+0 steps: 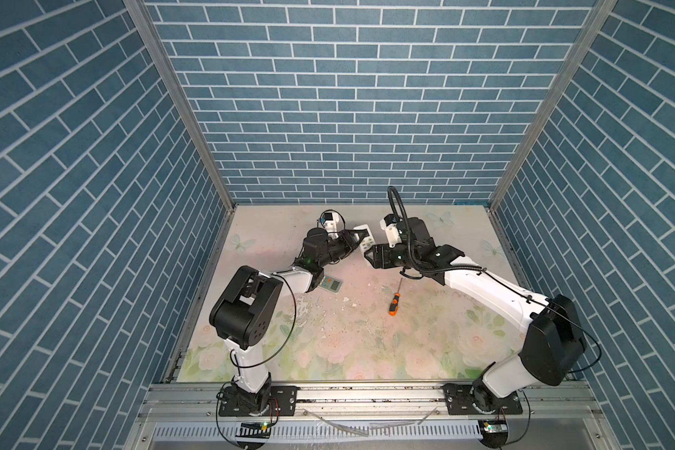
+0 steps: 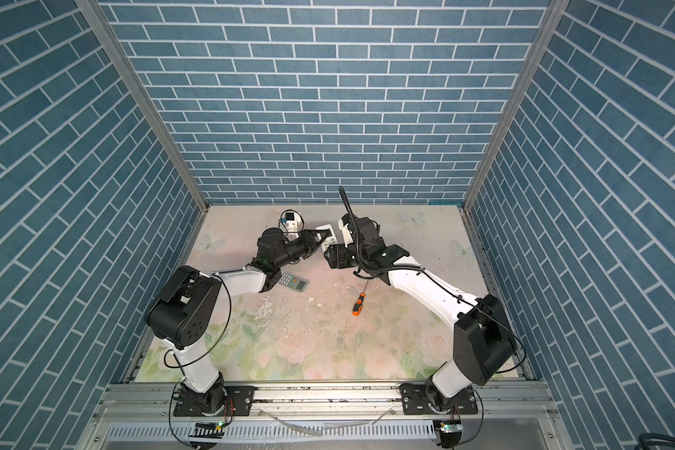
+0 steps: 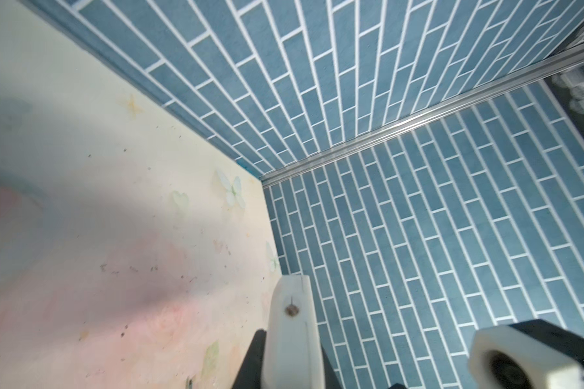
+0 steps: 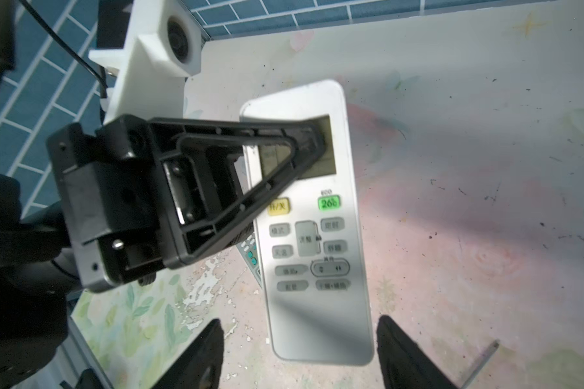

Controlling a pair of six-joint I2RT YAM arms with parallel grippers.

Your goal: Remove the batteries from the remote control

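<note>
A white remote control (image 4: 314,303) is held off the table, its button face towards the right wrist camera. My left gripper (image 4: 314,141) is shut on its display end, as both top views show (image 1: 357,235) (image 2: 320,235). In the left wrist view the remote (image 3: 292,303) stands edge-on between the black fingers (image 3: 255,357). My right gripper (image 4: 300,353) is open, and its fingers (image 4: 209,357) flank the remote's lower end with a gap on each side. In both top views it sits just right of the remote (image 1: 370,256) (image 2: 330,255). The batteries are hidden.
A second remote (image 1: 59,283) (image 2: 294,281) lies on the table under my left forearm. An orange-and-black screwdriver (image 1: 394,300) (image 2: 359,303) lies below my right forearm. Blue brick walls close in the floral table (image 1: 328,331) on three sides.
</note>
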